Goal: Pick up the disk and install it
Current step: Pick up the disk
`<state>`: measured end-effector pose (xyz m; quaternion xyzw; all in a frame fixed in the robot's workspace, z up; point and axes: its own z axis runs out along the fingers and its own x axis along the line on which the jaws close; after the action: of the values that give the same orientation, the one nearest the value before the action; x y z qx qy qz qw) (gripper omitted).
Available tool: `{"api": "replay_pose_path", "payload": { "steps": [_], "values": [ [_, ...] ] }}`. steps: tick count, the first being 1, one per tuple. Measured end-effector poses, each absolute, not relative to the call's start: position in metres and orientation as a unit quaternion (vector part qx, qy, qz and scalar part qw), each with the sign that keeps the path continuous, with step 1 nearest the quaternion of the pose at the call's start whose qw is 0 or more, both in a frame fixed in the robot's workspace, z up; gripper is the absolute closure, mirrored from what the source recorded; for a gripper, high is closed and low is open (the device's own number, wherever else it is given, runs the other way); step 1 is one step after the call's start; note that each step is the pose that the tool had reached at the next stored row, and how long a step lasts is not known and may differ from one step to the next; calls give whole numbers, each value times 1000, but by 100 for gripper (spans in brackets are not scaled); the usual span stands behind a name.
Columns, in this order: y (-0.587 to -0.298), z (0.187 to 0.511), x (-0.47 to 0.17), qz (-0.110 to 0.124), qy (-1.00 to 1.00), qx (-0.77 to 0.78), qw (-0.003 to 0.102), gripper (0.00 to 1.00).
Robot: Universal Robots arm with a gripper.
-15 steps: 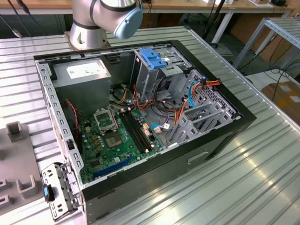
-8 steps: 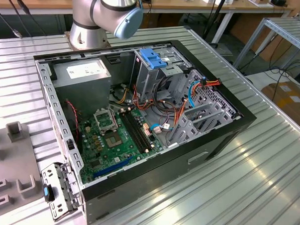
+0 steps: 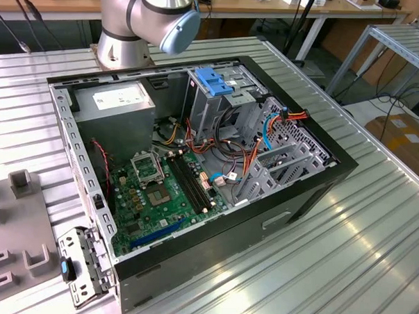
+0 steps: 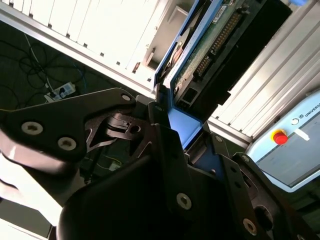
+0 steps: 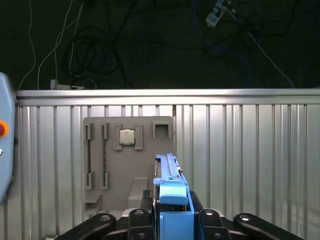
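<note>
1 disk (image 5: pixel 172 194) sits pinched in the gripper (image 5: pixel 172 222) by its blue end tab, above the ribbed table (image 5: pixel 250 150). It looks stiff and heavy — its bare green board (image 4: pixel 210 45) could get hurt, so hold the blue plastic. Mid-frame in the exterior view, the open computer case (image 3: pixel 77 165) holds a motherboard (image 3: pixel 149 196) and wires (image 3: pixel 230 165).

The ribbed silver aluminium tabletop (image 3: pixel 344 260) carries an open black computer case (image 3: pixel 191 264), the arm's round grey base (image 3: pixel 120 49) just beside it, and a flat grey plastic fixture tray (image 3: pixel 22 222) at the exterior view's left.
</note>
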<state>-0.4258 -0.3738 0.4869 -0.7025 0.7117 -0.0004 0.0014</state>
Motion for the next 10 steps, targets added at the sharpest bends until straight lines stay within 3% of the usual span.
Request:
{"api": "replay_pose_path", "payload": {
  "steps": [10],
  "values": [
    [-374,491,-417,0,712,-702,1,63]
  ]
}}
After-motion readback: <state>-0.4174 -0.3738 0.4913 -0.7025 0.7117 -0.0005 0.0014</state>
